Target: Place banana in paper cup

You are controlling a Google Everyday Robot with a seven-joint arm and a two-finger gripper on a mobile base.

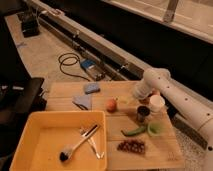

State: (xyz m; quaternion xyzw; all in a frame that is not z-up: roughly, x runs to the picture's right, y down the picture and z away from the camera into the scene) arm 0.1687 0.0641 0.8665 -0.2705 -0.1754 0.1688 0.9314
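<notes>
My gripper [141,96] hangs just left of the paper cup [157,102].
The banana [122,101] is a pale patch beside the orange fruit [112,105]; its heading, and whether I grasp it, I cannot tell.

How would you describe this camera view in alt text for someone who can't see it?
A white robot arm reaches from the right over a wooden table, its gripper low beside a small white paper cup. Nearby are a dark metallic cup, a translucent light-green cup, a long green pepper and a round orange fruit; a yellow tray holds a brush.
</notes>
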